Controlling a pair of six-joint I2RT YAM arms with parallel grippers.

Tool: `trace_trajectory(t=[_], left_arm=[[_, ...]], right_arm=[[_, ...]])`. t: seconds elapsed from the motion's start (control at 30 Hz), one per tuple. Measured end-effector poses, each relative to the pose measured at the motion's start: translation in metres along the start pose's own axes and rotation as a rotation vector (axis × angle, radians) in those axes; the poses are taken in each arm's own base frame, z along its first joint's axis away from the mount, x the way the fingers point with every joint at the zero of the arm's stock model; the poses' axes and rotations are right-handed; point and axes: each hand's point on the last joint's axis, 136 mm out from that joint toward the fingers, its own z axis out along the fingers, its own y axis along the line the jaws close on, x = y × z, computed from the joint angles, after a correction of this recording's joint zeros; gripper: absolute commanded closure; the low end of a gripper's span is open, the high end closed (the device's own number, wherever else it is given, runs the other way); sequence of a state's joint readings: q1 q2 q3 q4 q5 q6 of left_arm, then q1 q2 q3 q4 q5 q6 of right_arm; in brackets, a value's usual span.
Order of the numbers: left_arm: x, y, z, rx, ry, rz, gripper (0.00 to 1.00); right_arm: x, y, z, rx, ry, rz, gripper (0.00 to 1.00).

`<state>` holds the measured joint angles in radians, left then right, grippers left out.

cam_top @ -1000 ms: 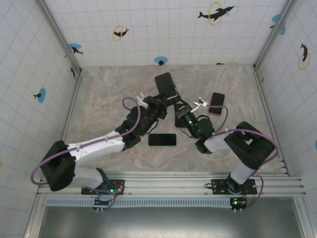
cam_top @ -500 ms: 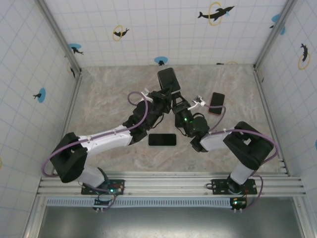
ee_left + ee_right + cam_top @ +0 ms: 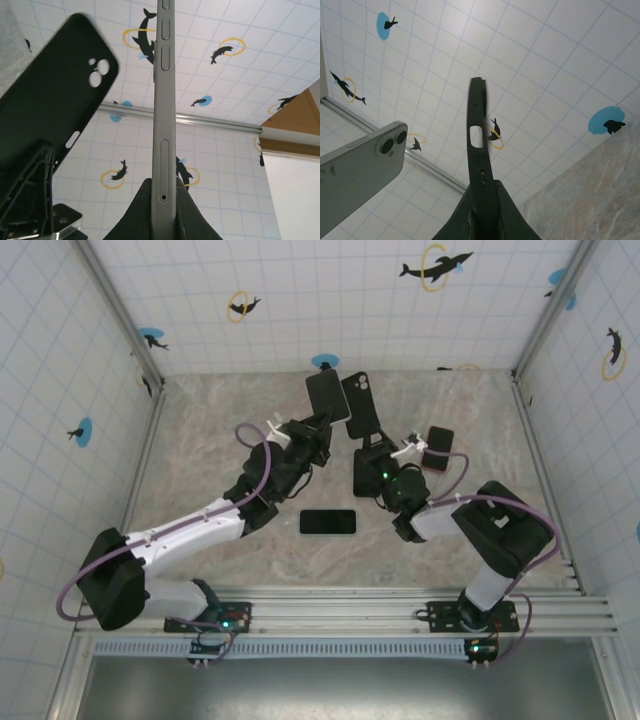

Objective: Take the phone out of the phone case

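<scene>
clenching grey slab phone [image 3: 164, 100] in left claw [image 3: 164, 196], black case [image 3: 479, 135] in right claw [image 3: 481, 194] at 3 o'clock, separation looks done; next, set both down.

We note: phone [image 3: 164, 125] silver-grey along its edge; phone case [image 3: 50, 115] matt black. Table [image 3: 215, 440] marbled beige-grey. Walls [image 3: 330, 310] white with a thin grey grid, scattered blue discs, yellow rings and black fish silhouettes. Second phone [image 3: 328, 522] black. Left arm [image 3: 190, 528] white and black.
</scene>
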<state>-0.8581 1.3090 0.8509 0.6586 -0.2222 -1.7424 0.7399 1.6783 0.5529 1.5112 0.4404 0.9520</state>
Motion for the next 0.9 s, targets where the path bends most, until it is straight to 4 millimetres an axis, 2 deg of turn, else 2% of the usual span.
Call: trace_trajectory(t=[0.13,0.2,0.37,0.47,0.73,0.9], left_arm=[[-0.009,0.01,0.002,-0.044,0.015,0.025,1.0],[-0.023,0.018,-0.001,-0.079,0.015,0.036,1.0],[-0.084,0.048,-0.017,-0.195,-0.022,0.072,1.0],[-0.106,0.06,-0.024,-0.255,-0.008,0.095,1.0],[-0.176,0.107,-0.073,-0.421,0.017,0.141,1.0],[-0.205,0.131,-0.094,-0.489,0.062,0.152,1.0]], right_arm=[[-0.007,0.01,-0.001,-0.02,-0.007,0.007,1.0],[-0.01,0.012,-0.004,-0.02,-0.009,0.007,1.0],[-0.005,0.003,-0.009,0.019,0.026,-0.015,1.0],[-0.002,-0.003,-0.011,0.045,0.046,-0.03,1.0],[0.017,-0.007,-0.018,0.083,0.097,-0.039,1.0],[0.036,-0.01,-0.019,0.114,0.131,-0.035,1.0]])
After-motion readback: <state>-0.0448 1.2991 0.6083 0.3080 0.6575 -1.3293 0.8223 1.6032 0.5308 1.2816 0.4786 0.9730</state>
